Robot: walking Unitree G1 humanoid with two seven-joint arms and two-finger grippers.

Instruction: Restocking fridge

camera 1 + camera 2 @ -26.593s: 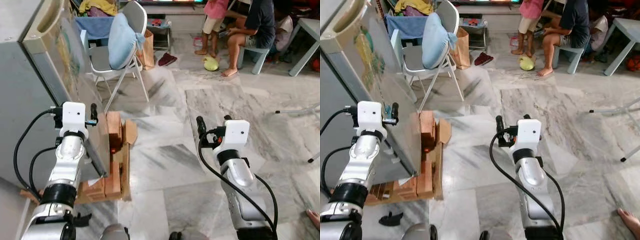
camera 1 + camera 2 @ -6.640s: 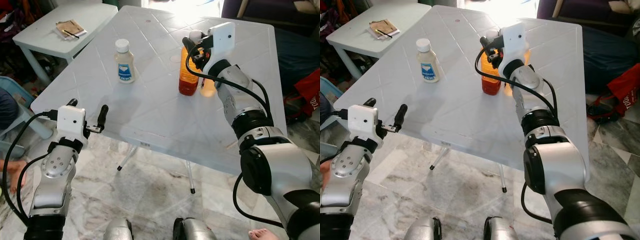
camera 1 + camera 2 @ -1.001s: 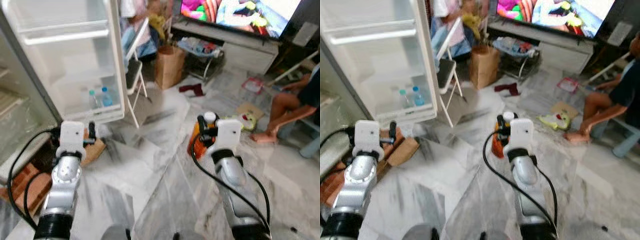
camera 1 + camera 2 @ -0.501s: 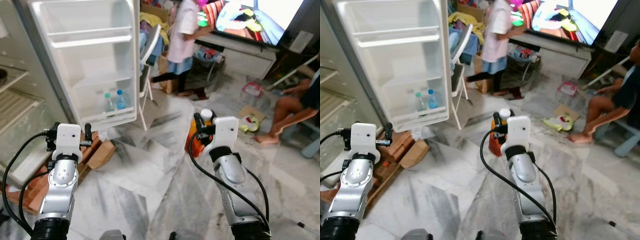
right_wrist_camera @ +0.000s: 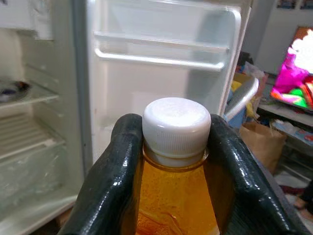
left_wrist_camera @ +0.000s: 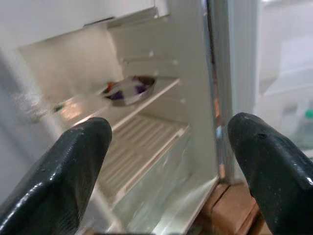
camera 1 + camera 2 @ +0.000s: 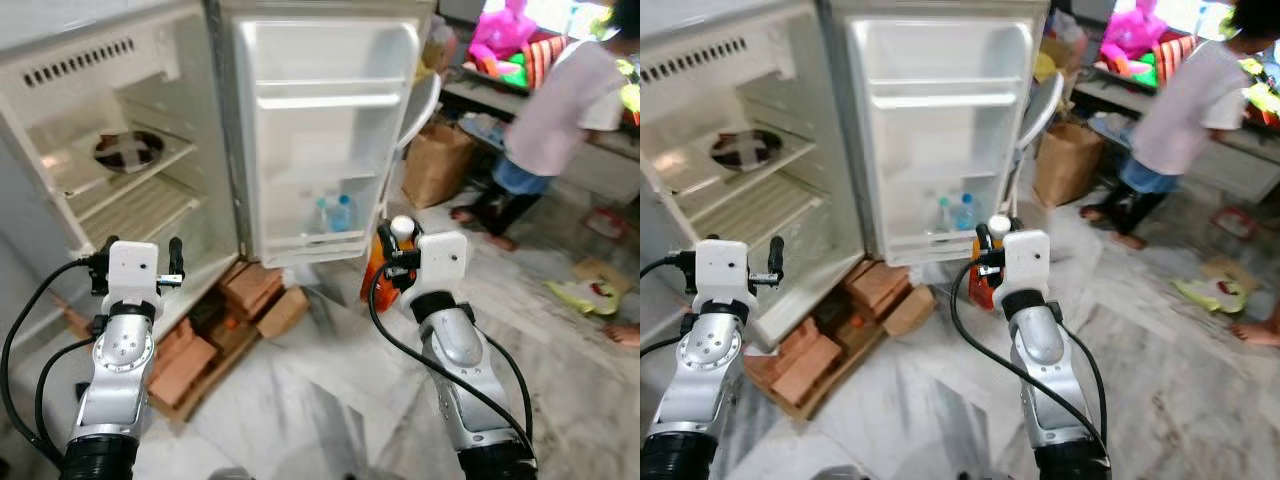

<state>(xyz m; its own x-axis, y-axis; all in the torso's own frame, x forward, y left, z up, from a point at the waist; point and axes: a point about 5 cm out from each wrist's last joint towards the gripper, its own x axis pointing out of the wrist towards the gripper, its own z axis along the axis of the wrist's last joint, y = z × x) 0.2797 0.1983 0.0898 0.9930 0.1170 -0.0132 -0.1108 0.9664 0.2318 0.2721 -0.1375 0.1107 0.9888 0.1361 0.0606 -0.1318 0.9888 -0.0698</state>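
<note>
The right claw [image 7: 991, 243] pinches the upright orange bottle [image 5: 173, 205] by its neck, the open fridge door's lower shelf [image 7: 320, 240] straight ahead and nearer it than the spread left claw [image 7: 135, 262].

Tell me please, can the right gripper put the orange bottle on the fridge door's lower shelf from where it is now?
Probably yes. The fridge door stands wide open, facing the right gripper, which is shut on the orange bottle. Nothing stands between. The lower shelf holds two small bottles, with room beside them.

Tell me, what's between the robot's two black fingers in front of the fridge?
In the right wrist view, the orange bottle, white cap up, sits between the right gripper's fingers.
</note>
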